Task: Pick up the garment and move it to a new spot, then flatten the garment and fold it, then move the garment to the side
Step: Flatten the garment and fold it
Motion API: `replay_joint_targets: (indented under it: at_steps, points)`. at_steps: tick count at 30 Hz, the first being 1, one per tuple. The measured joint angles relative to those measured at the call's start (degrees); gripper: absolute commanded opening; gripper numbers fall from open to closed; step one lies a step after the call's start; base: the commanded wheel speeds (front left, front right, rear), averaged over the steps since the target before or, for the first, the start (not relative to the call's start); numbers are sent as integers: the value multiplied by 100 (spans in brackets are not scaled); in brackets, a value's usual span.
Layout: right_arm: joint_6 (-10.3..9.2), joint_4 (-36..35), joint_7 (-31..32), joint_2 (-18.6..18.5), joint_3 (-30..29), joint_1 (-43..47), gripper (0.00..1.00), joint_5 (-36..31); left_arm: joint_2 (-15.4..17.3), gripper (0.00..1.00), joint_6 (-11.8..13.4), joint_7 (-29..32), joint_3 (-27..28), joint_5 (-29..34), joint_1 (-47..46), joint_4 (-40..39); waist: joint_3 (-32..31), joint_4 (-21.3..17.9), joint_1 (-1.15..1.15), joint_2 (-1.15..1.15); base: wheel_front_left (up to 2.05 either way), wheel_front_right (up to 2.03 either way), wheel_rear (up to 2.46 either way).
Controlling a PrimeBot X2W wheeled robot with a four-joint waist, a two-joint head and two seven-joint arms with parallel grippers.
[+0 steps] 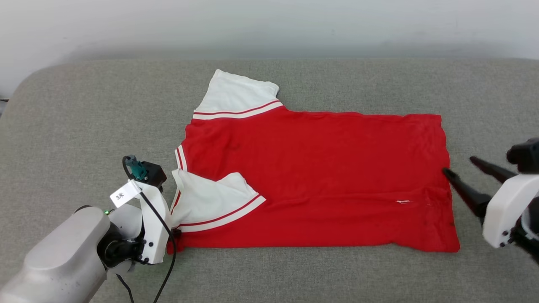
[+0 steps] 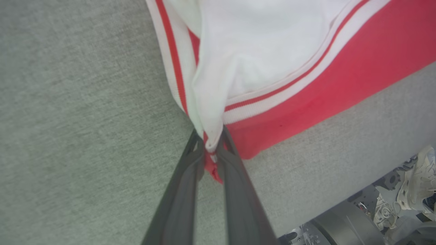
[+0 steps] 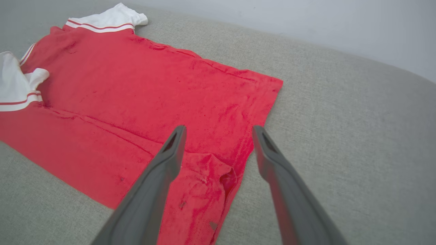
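Pinching the garment [image 1: 316, 176] at its left end with the left gripper [image 2: 211, 151], holding the right gripper [image 1: 459, 165] wide apart at the hem.

Lying flat on the grey cushion [image 1: 84, 105] across the middle of the head view, with the hem at the right and a white sleeve [image 1: 210, 198] folded over the red at lower left. Hiding the left fingertips behind the wrist housing [image 1: 151, 227] in the head view. Revealing them at the centre of the left wrist view, clamping white and red cloth between nearly closed fingers. Showing, in the right wrist view, a rumpled hem corner beneath the spread fingers, with contact there impossible to judge. Blurring a pale shape [image 2: 415, 183] at the left wrist view's lower right beyond telling.
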Motion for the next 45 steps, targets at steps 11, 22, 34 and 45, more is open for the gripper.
replay_joint_targets:
  at_steps: [11,22,34,45]
  points:
    - [0,-566,2237,-788,-135,-329,100,343,189,0,-12,-452,12,164,-24,-577,-169,67,0,0,0,0,0]
    - [0,-428,3773,-894,296,-268,100,737,180,0,46,-545,-4,314,-147,-955,58,171,0,0,0,0,0]
    - [-1,560,3624,-241,645,-207,100,488,156,0,65,-599,1,328,-217,-981,347,255,0,0,0,0,0]
    - [0,485,2557,-344,737,-185,0,848,194,0,48,-704,-26,199,-21,-836,-57,158,1,0,0,0,0]
